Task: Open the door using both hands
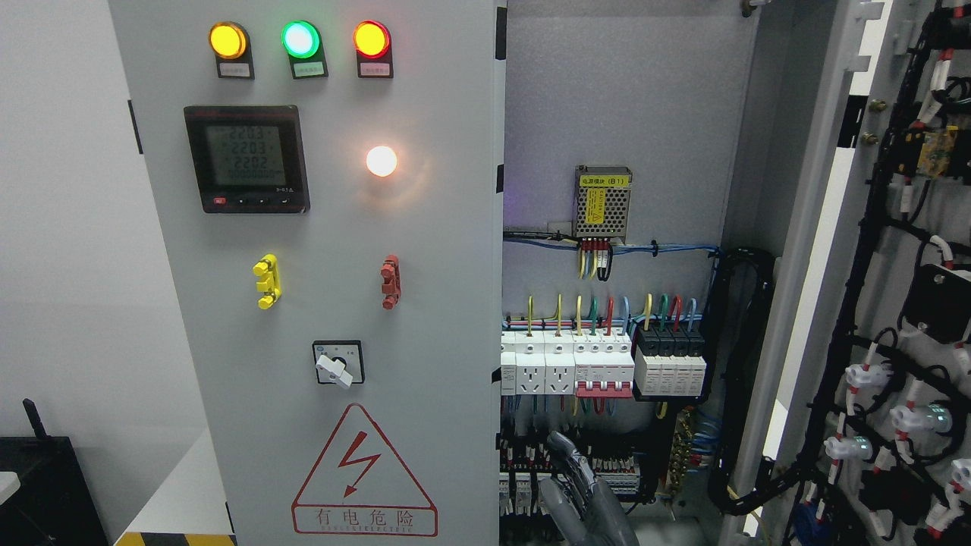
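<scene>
A hand (580, 493) was raised, fingers (565, 455) relaxed and empty, before the opened cabinet (622, 98), where breakers (603, 368) and wires (607, 311) were housed.

We see a grey cabinet whose closed left door (447, 341) carries three lit lamps along its top: yellow (227, 40), green (300, 39) and red (372, 39). Below them sit a digital meter (246, 159) and a glowing white lamp (381, 161), then a yellow handle (267, 281) and a red handle (391, 282), a rotary switch (337, 364) and a red warning triangle (364, 474). On the back panel (622, 98) we find a small power supply (603, 201) above a row of breakers (565, 362). The open right door (891, 303) bears black wiring (857, 250).
</scene>
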Available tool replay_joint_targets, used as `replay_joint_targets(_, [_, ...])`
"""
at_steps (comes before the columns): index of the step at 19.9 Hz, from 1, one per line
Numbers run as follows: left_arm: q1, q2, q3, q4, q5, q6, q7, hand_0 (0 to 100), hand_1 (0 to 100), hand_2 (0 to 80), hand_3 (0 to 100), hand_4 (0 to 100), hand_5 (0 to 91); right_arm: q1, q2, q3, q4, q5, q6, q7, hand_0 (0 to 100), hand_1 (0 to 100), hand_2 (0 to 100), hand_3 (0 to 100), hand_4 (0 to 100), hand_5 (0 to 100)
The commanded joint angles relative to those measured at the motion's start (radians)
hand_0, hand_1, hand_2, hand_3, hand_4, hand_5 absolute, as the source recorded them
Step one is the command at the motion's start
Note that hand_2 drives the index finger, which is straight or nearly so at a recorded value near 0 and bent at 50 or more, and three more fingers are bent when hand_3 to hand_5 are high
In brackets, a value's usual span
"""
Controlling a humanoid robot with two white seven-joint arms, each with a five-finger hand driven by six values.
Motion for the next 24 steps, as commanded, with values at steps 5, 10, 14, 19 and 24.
replay_joint_targets(5, [0.0,0.0,-0.012,0.0,-0.001,0.001,0.0,12,39,0.0,0,0,0.0,-0.056,-0.002,0.01,0.08,-0.006,0.003,0.061,12,39,0,0,0,0])
replay_joint_targets(10, [0.0,0.0,-0.012,0.0,-0.001,0.001,0.0,12,39,0.0,0,0,0.0,-0.057,-0.002,0.014,0.072,-0.024,-0.003,0.087,12,39,0,0,0,0])
replay_joint_targets(14, [0.0,0.0,-0.012,0.0,-0.001,0.001,0.0,12,39,0.0,0,0,0.0,-0.076,-0.004,0.014,0.074,-0.026,-0.003,0.128,12,39,0,0,0,0])
replay_joint_targets(19, [0.0,0.0,-0.012,0.0,-0.001,0.001,0.0,12,39,0.0,0,0,0.0,-0.097,-0.005,0.014,0.078,-0.03,-0.002,0.16,12,39,0,0,0,0])
replay_joint_targets(24, [0.0,0.0,-0.012,0.0,-0.001,0.001,0.0,12,39,0.0,0,0,0.0,-0.102,-0.007,0.014,0.083,-0.102,0.005,0.183,12,39,0,0,0,0])
